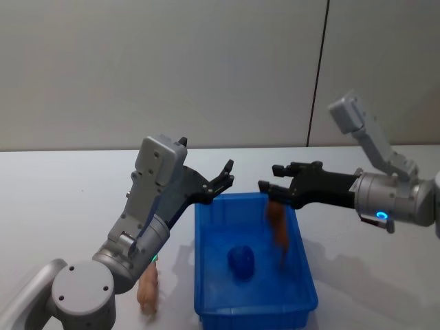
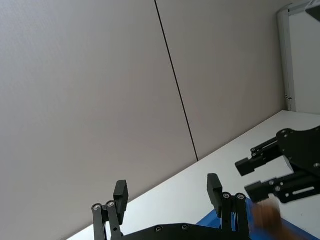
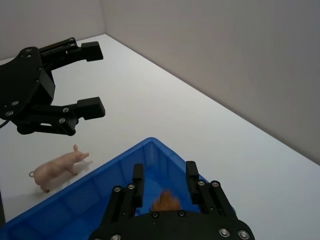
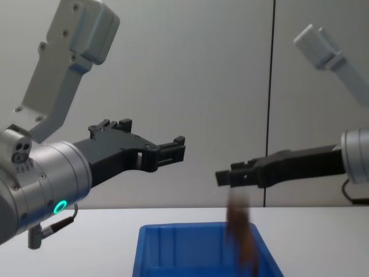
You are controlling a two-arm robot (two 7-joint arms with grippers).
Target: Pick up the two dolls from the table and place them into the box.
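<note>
Bright even light, reddish-brown doll [image 1: 278, 223] motion-blurred

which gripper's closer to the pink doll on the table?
Left. The left gripper hangs over the box's left wall; the pink doll lies on the table just outside that wall. The right gripper is over the box's right side.

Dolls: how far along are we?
Nothing settled yet. In hand: the reddish-brown doll hangs under the open right gripper, partly inside the box, apparently dropping in. To do: the pink doll stands on the table beside the box; the open left gripper is raised, empty.
</note>
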